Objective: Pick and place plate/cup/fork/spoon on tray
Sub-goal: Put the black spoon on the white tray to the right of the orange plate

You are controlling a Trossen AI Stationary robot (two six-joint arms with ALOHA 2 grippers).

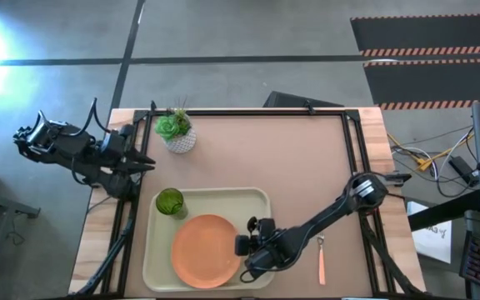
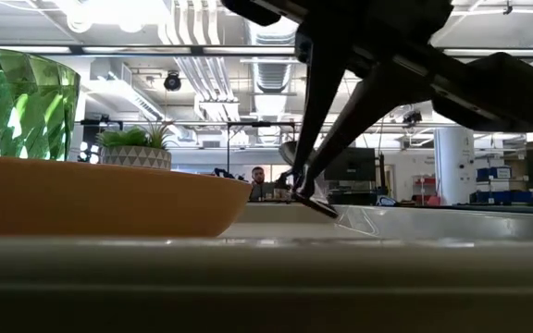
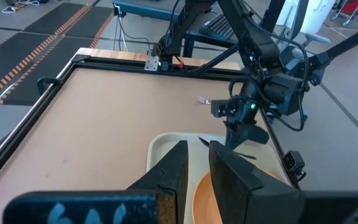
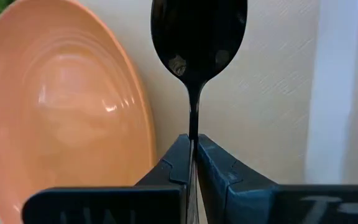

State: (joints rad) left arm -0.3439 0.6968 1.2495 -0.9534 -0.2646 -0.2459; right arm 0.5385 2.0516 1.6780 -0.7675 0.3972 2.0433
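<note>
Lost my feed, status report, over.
Right gripper shut on spoon, over tray beside plate. Left gripper parked at table edge. Fork still off tray.

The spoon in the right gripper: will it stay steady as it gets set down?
The spoon looks stiff, glossy metal, so probably slippery. The right gripper pinches only its thin handle, so it may pivot. Released on the tray beside the plate, it should lie flat.
</note>
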